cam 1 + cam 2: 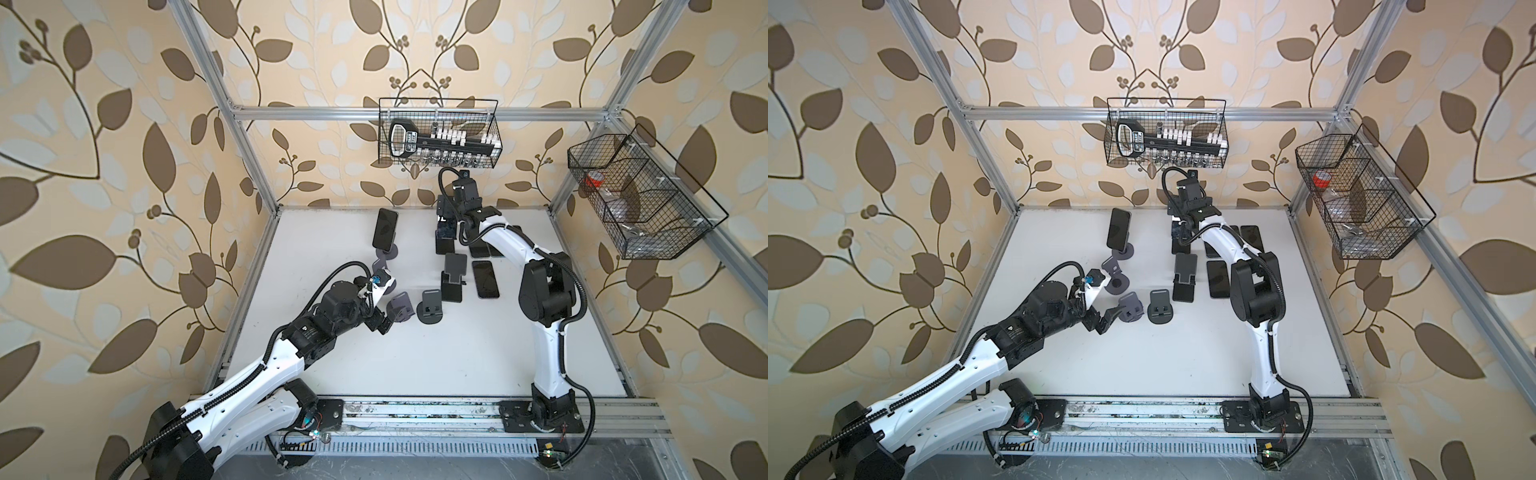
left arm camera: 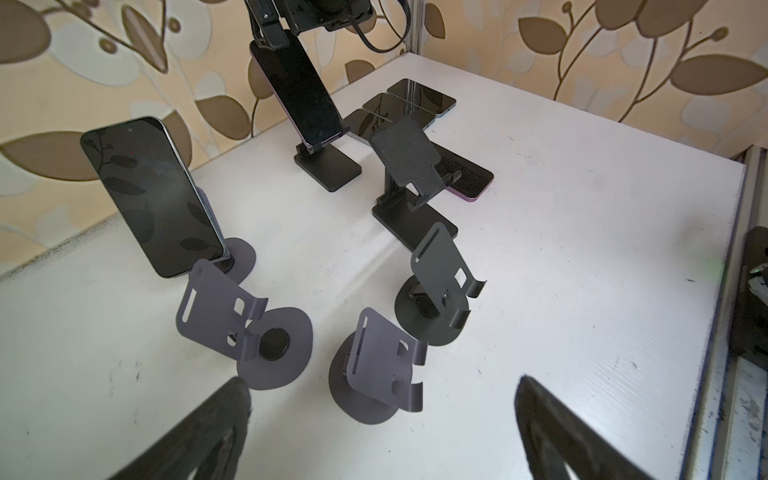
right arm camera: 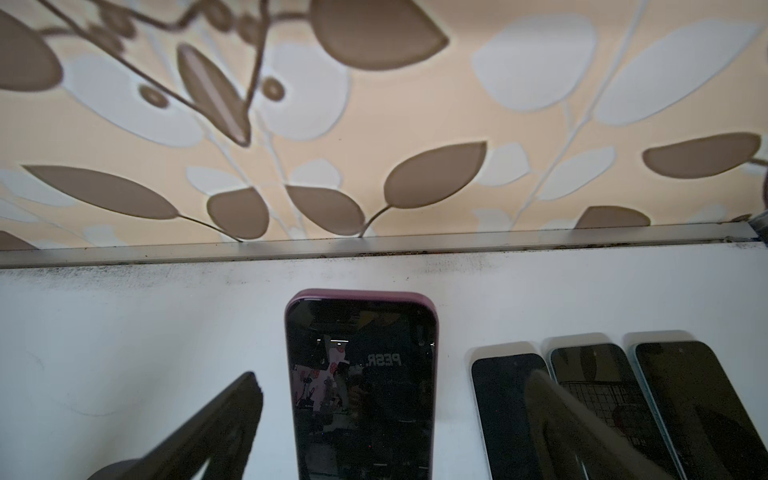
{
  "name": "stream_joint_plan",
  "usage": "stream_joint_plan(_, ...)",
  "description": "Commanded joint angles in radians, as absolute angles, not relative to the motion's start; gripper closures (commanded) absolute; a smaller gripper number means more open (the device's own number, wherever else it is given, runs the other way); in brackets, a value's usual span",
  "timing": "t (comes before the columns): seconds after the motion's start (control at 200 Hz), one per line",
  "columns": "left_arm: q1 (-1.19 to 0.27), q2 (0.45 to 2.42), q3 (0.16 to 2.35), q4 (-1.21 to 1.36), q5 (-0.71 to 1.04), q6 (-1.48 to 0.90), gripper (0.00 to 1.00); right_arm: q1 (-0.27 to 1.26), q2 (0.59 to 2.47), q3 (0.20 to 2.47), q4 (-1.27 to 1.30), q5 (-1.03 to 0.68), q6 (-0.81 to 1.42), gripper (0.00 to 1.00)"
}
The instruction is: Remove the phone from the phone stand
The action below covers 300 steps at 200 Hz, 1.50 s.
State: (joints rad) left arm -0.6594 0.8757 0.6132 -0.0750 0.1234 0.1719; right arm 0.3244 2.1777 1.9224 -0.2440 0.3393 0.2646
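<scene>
A dark phone with a purple rim leans on a black phone stand near the back wall, and shows in both top views. My right gripper is open at the phone's top end, one finger on each side and clear of its edges. A second phone rests on a grey round-based stand at the back left. My left gripper is open and empty, well above the table, just in front of an empty purple stand.
Empty stands sit mid-table: a black folding one, a dark grey one and another purple one. Several phones lie flat by the right arm. Wire baskets hang on the back wall and on the right.
</scene>
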Motion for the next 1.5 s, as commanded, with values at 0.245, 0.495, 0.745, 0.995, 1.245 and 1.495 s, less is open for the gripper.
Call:
stream_joint_plan(0.245,-0.654,0.862,0.617,-0.030,0.170,0.181,0.01,0.320,2.225,1.980,-0.296,0.339,0.240,0.03)
stream_joint_plan(0.495,-0.654,0.861,0.617,-0.034,0.175,0.189,0.01,0.320,2.243,2.001,-0.308,0.319,0.239,0.03)
stream_joint_plan(0.745,-0.654,0.853,0.617,-0.034,0.178,0.200,0.01,0.322,2.267,2.029,-0.325,0.300,0.246,0.03)
stream_joint_plan(0.995,-0.654,0.831,0.617,-0.040,0.157,0.214,0.01,0.323,2.306,2.081,-0.350,0.311,0.257,0.03)
stream_joint_plan(1.245,-0.653,0.811,0.602,-0.022,0.140,0.209,0.01,0.330,2.313,2.085,-0.364,0.323,0.268,0.03)
stream_joint_plan(1.495,-0.653,0.826,0.607,-0.033,0.140,0.216,0.01,0.330,2.326,2.080,-0.362,0.301,0.267,0.02)
